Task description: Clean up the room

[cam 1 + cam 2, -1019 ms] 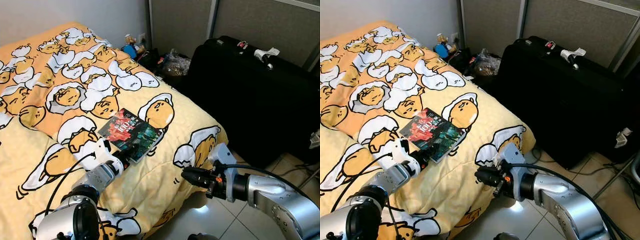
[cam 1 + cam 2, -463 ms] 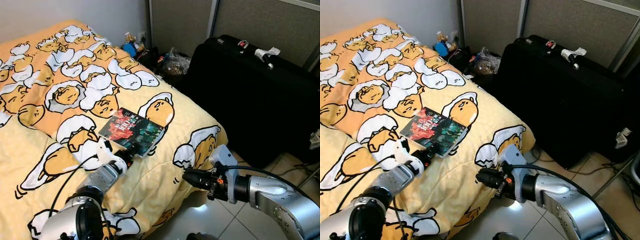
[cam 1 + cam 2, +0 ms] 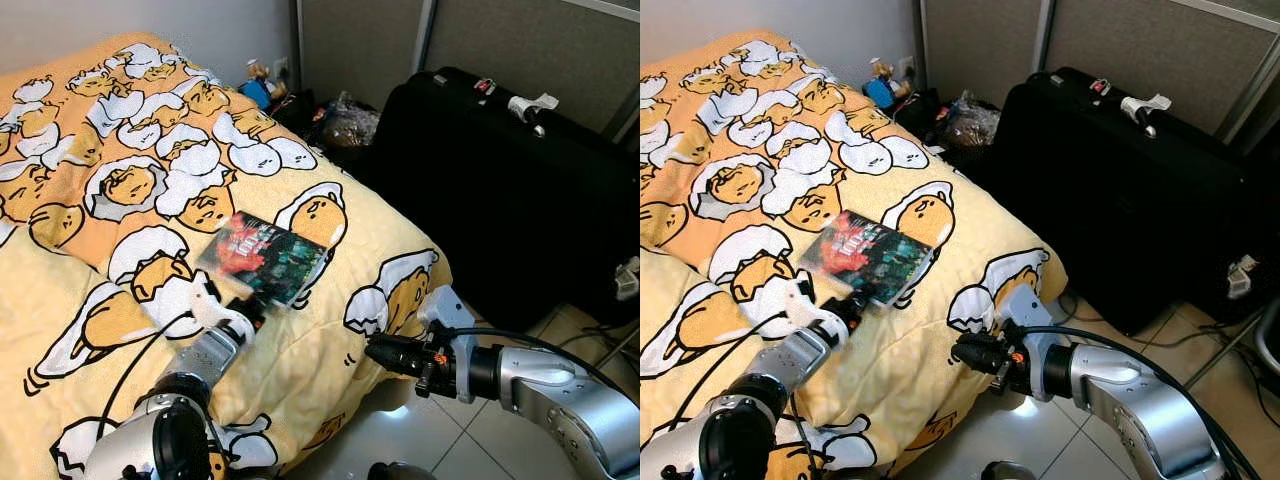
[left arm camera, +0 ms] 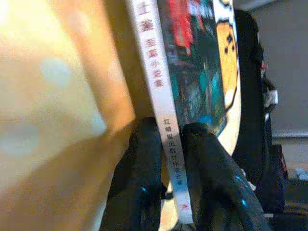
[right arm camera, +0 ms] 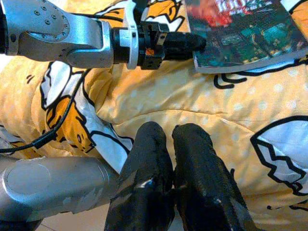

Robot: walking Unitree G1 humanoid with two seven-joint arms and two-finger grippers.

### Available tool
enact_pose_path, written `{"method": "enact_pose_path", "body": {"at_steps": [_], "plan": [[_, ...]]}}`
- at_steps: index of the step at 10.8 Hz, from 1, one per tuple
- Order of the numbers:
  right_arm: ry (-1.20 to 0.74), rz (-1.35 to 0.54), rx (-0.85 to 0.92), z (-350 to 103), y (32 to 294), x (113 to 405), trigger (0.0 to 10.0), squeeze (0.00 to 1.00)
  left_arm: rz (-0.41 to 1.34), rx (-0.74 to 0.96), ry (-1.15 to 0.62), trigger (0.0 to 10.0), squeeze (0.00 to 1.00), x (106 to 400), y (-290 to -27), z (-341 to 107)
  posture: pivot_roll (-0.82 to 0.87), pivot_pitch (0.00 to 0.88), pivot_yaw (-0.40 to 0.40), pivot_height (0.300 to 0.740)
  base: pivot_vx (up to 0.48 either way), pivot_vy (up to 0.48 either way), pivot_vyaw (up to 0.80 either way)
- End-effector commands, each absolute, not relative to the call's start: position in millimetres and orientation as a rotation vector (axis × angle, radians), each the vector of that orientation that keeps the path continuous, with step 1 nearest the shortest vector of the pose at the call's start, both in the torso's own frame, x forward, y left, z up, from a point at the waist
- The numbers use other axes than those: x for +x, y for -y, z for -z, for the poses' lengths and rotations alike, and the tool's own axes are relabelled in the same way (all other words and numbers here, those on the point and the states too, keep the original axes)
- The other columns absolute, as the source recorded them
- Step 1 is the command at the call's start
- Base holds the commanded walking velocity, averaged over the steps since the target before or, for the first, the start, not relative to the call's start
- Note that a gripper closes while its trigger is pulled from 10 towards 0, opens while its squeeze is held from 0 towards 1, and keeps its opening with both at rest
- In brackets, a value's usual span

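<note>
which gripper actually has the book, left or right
The left gripper: its two fingers pinch the book at the spine edge on the bed. The right gripper holds nothing, fingers shut, hanging off the bed's corner over the floor.

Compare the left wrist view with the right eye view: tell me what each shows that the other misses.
The left wrist view alone shows the white spine of the thin dark-covered book, printed with red characters and pinched between the left end effector's black fingers.

The right eye view alone shows the right end effector off the bed's edge, the toys by the wall and the tiled floor.

Both share the book, the yellow egg-character duvet, the big black suitcase and the left end effector.
</note>
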State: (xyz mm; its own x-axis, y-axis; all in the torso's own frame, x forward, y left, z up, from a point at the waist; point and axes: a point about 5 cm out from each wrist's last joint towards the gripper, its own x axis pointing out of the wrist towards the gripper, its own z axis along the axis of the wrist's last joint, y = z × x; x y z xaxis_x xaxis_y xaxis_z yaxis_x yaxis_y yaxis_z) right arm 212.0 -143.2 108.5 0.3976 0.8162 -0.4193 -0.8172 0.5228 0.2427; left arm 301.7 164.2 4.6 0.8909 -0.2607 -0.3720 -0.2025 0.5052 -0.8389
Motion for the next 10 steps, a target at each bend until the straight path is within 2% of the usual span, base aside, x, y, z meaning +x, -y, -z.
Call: {"method": "enact_pose_path", "body": {"at_steps": [1, 4, 6, 8, 10], "plan": [[-0.525, -1.052, -0.009, -110, 142, 212, 10.0, 0.0, 0.006, -1.049, -0.462, 0.0, 0.0, 304, -172, -7, -0.18, 0.039, 0.052, 0.74, 0.0, 0.0, 0.0], [-0.523, -1.056, -0.006, -109, 140, 213, 10.0, 0.0, -0.023, -1.041, -0.39, 0.0, 0.0, 305, -187, -12, -0.17, 0.035, 0.062, 0.74, 0.0, 0.0, 0.0], [-0.518, -1.046, 0.012, -104, 138, 213, 10.0, 0.0, 0.096, -0.992, -0.341, 0.0, 0.0, 299, -188, -19, -0.13, 0.023, 0.072, 0.74, 0.0, 0.0, 0.0], [-0.456, -0.989, 0.011, -102, 130, 227, 10.0, 0.0, 0.167, -1.053, -0.169, 0.0, 0.0, 303, -191, -48, -0.09, 0.001, 0.061, 0.74, 0.0, 0.0, 0.0], [-0.381, -0.873, 0.065, -102, 127, 245, 10.0, 0.0, 0.248, -0.989, -0.087, 0.0, 0.0, 300, -202, -79, -0.05, 0.0, 0.051, 0.74, 0.0, 0.0, 0.0]]}}
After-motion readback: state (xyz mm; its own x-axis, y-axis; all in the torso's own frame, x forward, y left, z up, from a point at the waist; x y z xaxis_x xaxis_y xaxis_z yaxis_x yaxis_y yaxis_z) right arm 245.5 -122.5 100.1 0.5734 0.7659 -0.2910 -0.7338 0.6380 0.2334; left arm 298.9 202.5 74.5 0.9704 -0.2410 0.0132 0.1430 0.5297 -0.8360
